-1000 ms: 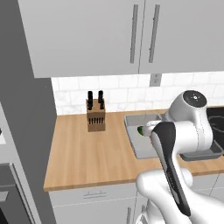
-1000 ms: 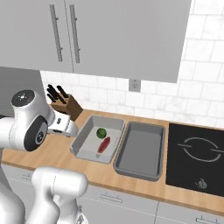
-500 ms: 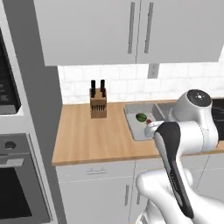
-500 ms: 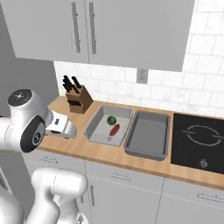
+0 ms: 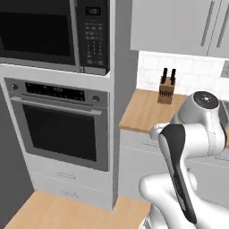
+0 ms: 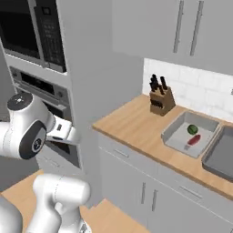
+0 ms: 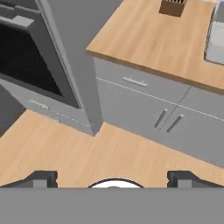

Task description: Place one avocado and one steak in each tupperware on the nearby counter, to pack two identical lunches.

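Gripper: our gripper hangs wide open and empty, aimed down at the floor before the grey cabinets
Counter: the counter lies ahead of the gripper and to one side, knife block at its back
Tupperware: one tupperware already holds the avocado and steak; the second tupperware just beside it looks empty
Next: we judge more food must be fetched; keep jaws wide, approach squarely

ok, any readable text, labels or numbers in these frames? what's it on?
Nothing legible.
Microwave display: pale digits, too blurred to read.
Microwave keypad: rows of marks, too small to read.
Wall oven control strip: faint marks, unreadable.
Knife block, tupperware, counter: no lettering visible.
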